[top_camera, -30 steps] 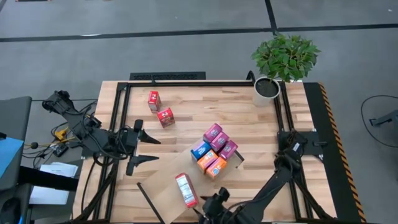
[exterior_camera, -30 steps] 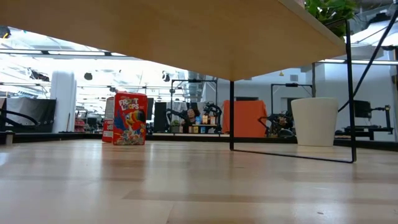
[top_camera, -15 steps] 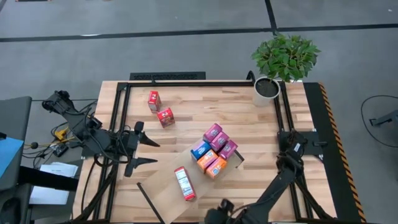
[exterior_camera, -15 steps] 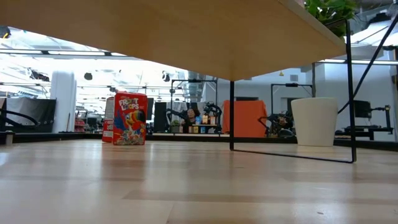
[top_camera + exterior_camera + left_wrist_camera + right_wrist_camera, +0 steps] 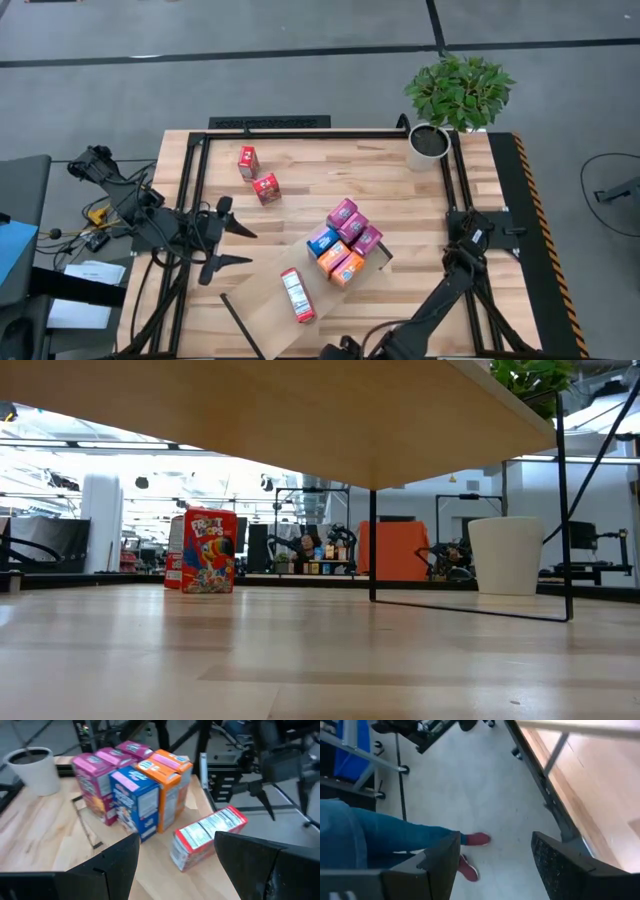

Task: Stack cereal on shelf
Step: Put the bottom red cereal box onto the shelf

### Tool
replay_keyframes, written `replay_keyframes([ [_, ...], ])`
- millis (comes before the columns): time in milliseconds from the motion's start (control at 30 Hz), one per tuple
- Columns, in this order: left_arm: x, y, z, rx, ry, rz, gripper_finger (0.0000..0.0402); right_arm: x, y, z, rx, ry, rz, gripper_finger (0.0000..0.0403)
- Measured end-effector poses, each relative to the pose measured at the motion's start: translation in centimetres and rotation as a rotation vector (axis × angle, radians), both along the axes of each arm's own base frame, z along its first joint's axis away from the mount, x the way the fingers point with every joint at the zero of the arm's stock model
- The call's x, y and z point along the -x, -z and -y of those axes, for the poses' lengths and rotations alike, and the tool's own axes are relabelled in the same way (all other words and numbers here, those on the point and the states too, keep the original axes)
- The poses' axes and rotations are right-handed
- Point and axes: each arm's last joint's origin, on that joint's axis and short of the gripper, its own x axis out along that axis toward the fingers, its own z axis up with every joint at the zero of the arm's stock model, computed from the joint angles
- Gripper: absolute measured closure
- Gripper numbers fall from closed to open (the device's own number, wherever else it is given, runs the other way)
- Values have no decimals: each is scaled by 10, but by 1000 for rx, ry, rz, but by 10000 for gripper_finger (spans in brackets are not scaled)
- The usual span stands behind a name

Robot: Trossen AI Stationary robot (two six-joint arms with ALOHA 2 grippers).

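- On my overhead feed the shelf point(image 5: 270, 290) lies slantwise on the tabletop point(image 5: 400, 190), and one red cereal box point(image 5: 298, 296) lies flat on it.
- At the shelf's far end I count a tight cluster of six boxes point(image 5: 343, 241): magenta-pink, blue and orange.
- Two more red boxes point(image 5: 257, 175) stand apart near the table's far left part.
- From table height I can read "Froot Loops" on a red box point(image 5: 208, 550), with a toucan printed on its front.
- The left wrist camera shows print on the blue box point(image 5: 134, 802) and on the red box lying by it, but I can't make out those words.
- My left gripper point(image 5: 228, 240) hovers at the table's left side with its jaws apart, holding nothing.
- My right gripper point(image 5: 495, 865) hangs off the table's near edge, jaws apart and empty; past it I see floor and a person's jeans leg point(image 5: 380, 837) with red shoes.
- A white pot point(image 5: 429, 143) with a green plant sits at the far right corner.
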Motion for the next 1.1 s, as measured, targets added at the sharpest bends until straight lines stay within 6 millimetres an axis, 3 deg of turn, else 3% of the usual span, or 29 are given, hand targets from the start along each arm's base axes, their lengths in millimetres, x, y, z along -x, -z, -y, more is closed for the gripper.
replay_keyframes([
  [200,0,0,1,9,29,-9,152,-5,-13,9,-48,-60,11,123],
  [433,1,2,1,39,34,-33,152,3,-76,40,-110,-67,117,79],
  [633,1,3,1,49,39,-45,152,22,-114,80,-79,14,79,55],
  [833,0,8,2,100,11,-85,152,26,-117,101,-42,101,3,55],
  [1100,-13,47,14,76,39,-167,152,47,-96,61,44,189,43,56],
])
